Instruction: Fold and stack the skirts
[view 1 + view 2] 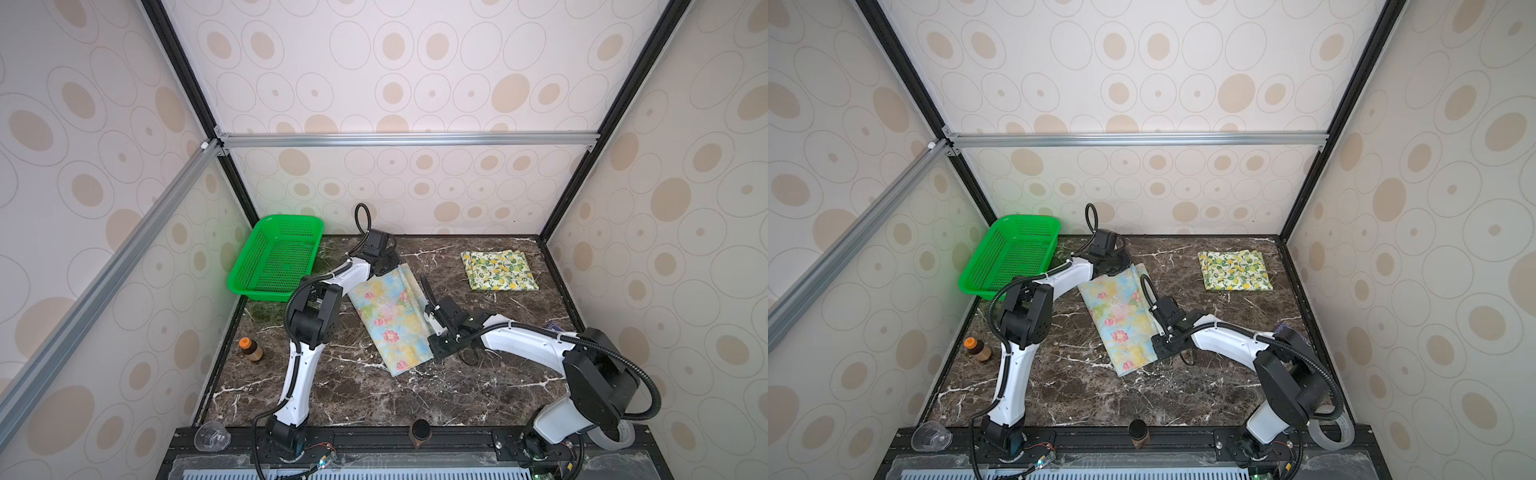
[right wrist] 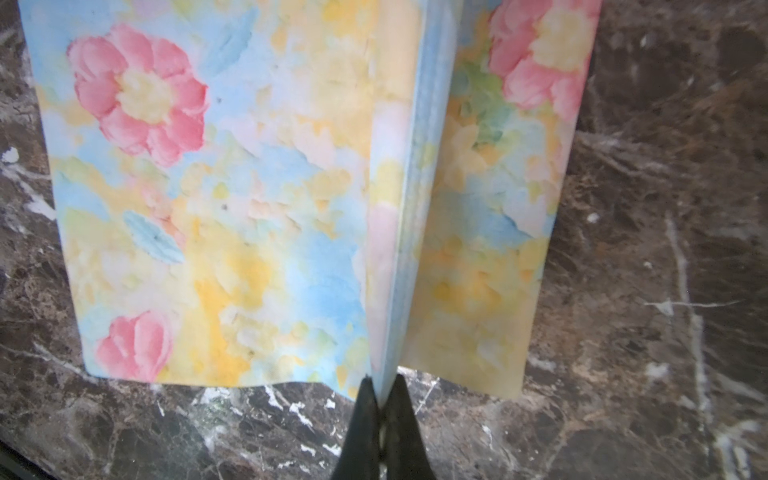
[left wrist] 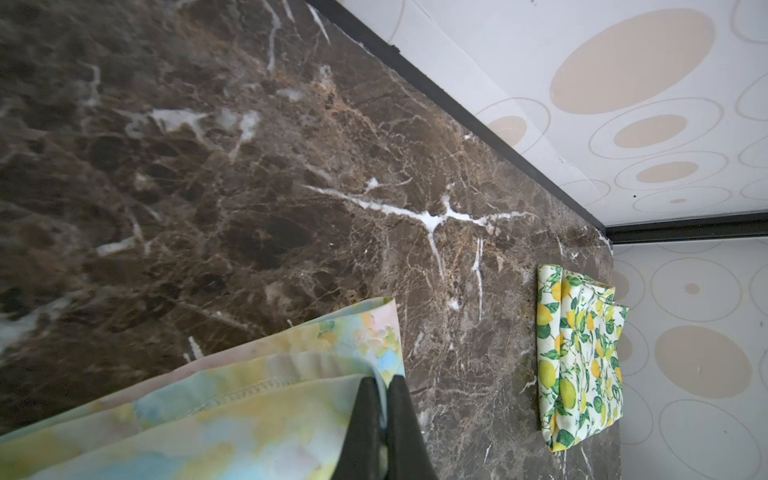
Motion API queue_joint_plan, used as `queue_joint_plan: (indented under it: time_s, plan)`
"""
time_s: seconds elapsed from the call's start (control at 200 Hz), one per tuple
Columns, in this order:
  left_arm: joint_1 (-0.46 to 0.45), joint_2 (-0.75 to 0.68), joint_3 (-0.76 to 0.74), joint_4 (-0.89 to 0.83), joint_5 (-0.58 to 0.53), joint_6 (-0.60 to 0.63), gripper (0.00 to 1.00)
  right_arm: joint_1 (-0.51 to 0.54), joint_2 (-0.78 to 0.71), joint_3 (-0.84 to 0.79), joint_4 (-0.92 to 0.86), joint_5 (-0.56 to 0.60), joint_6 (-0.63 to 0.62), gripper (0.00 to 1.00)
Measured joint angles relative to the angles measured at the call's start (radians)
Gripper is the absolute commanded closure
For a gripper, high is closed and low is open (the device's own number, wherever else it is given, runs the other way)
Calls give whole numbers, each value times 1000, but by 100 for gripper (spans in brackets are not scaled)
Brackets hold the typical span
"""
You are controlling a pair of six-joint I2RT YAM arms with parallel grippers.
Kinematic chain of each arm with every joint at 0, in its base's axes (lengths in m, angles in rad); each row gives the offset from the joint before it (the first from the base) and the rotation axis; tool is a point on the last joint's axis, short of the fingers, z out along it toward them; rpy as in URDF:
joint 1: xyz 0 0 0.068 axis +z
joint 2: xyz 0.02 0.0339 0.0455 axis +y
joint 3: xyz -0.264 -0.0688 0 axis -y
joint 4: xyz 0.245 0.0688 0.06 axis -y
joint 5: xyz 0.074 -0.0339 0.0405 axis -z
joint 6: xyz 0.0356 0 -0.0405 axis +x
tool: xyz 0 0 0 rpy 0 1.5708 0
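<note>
While apart, two skirts [image 1: 390,320] [image 1: 498,270], one basket [image 1: 276,259].

Bright, soft, even light fills both top views; shadows under the arms [image 1: 299,374] are faint. The green basket [image 1: 276,257] throws a green tint on the wall [image 1: 216,266] beside it. In the wrist views, the pastel skirt [image 2: 249,208] close to the lens looks soft, and part of the surface [image 3: 62,145] is smeared.

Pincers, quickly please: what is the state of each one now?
Left pincer: shut on the far edge of the pastel flowered skirt.
Right pincer: shut on a raised fold of the same skirt.
</note>
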Motion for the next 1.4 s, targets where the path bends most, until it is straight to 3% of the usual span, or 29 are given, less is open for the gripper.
queue_joint_plan:
  time_s: [0.665,0.795,0.835,0.9,0.98,1.1,1.255,1.401]
  plan:
    - [-12,56,70,44,47,-26,100,0,-2,0,1,19,0,100]
    - [-13,82,72,68,66,-36,100,-1,-2,0,0,23,5,90]
    - [-15,89,72,76,72,-39,92,-3,-2,0,1,23,7,85]
    - [-18,98,72,88,82,-40,71,-7,-2,0,-2,21,16,71]
    - [-18,100,72,109,93,-47,60,-17,-2,0,-8,18,15,64]
    - [-18,99,71,161,109,-43,55,-43,-3,-2,-6,11,26,61]
    - [-17,74,49,161,113,2,60,-66,-27,-9,-14,12,35,60]
    - [-3,-16,-46,155,114,47,74,-70,-64,-10,-17,2,50,60]
